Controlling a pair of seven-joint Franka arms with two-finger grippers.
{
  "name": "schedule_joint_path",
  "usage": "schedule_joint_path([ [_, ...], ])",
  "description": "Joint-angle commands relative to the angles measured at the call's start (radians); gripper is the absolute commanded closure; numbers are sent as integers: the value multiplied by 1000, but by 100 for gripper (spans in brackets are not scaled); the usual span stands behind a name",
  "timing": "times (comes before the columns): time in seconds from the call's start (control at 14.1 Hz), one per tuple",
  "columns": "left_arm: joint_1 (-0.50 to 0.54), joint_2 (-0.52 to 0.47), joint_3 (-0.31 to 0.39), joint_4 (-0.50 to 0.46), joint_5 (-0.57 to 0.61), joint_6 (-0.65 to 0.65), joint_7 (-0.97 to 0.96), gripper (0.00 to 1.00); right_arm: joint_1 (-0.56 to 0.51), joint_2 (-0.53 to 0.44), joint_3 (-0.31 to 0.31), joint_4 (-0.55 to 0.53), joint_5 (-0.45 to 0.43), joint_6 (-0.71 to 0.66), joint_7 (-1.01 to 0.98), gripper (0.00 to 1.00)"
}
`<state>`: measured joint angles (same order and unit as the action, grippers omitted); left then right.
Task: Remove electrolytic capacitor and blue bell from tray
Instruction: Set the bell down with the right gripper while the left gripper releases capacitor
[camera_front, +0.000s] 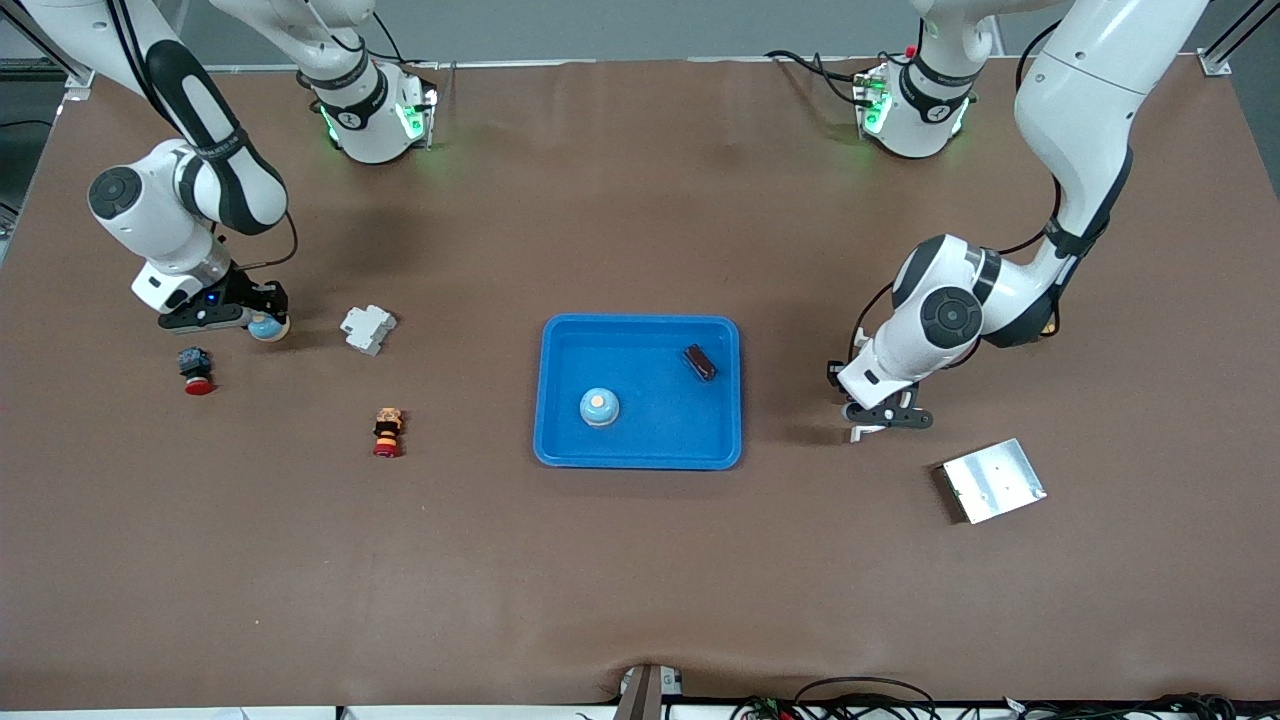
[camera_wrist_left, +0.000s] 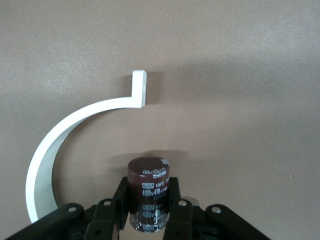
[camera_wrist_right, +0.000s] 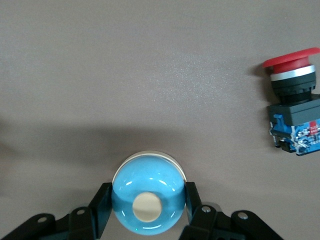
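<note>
Dark maroon capacitor (camera_wrist_left: 149, 192) reading "400v 470", clamped in left gripper (camera_wrist_left: 149, 210) jaws, glossy blue cream-buttoned bell (camera_wrist_right: 148, 206) clamped in right gripper (camera_wrist_right: 148, 212) jaws near counter (camera_front: 640, 560) edge

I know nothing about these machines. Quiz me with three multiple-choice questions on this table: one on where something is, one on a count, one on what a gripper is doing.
1. Where does the dark capacitor that no gripper holds lie?
A. in the blue tray
B. on the metal plate
C. beside the red push button

2. How many blue bells are in sight?
A. one
B. two
C. three

3. What is the left gripper doing?
A. hanging open
B. shut on a bell
C. shut on a capacitor

Answers:
1 A: it lies inside the blue tray.
2 B: one bell sits in the tray, the other in the right gripper.
3 C: the left gripper clamps a capacitor.
</note>
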<state>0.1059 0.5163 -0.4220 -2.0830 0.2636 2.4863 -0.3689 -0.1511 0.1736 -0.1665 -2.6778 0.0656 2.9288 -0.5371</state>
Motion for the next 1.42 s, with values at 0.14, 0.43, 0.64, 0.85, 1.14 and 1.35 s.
schedule_joint_path([
  [0.14,11,-4,-9,-25,22,43,4,85,10,18,1,9,34,13,-21,85],
  [0.43,11,-4,-9,-25,22,43,-8,70,11,17,14,9,57,13,-21,0],
  [0.64,11,-4,-9,-25,22,43,-15,44,13,-5,22,12,62,7,-20,0],
  [0.85,11,-5,-11,-23,22,43,-16,19,21,-37,36,16,63,-3,-17,0],
  [1.14,5,-13,-12,-19,20,29,-28,0,30,-69,117,62,230,-123,-12,0],
  [1.35,5,-19,-34,4,20,-22,-70,0,54,-95,145,111,364,-253,-8,0],
])
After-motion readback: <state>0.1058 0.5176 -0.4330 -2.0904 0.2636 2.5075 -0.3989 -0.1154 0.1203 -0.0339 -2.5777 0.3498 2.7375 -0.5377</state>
